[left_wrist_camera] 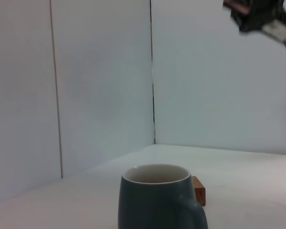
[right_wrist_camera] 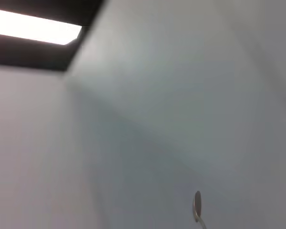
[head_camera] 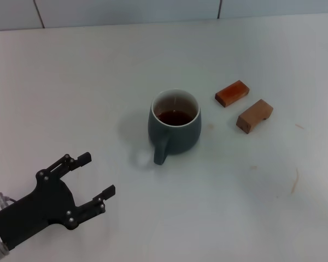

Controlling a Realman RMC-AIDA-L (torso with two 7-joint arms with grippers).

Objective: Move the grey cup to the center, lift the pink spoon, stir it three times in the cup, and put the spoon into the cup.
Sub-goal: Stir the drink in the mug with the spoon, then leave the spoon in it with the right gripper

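Note:
The grey cup (head_camera: 175, 126) stands upright at the table's middle with its handle toward me and dark liquid inside; it also shows in the left wrist view (left_wrist_camera: 157, 200). My left gripper (head_camera: 95, 174) is open and empty, low at the front left, well apart from the cup. My right gripper (left_wrist_camera: 257, 16) hangs high in the air beyond the cup and is out of the head view. The silver bowl of the pink spoon (right_wrist_camera: 197, 206) shows held aloft in the right wrist view; its handle is mostly hidden.
Two brown wooden blocks (head_camera: 232, 93) (head_camera: 254, 115) lie to the right of the cup; one shows behind the cup in the left wrist view (left_wrist_camera: 199, 190). A white wall rises behind the table's far edge.

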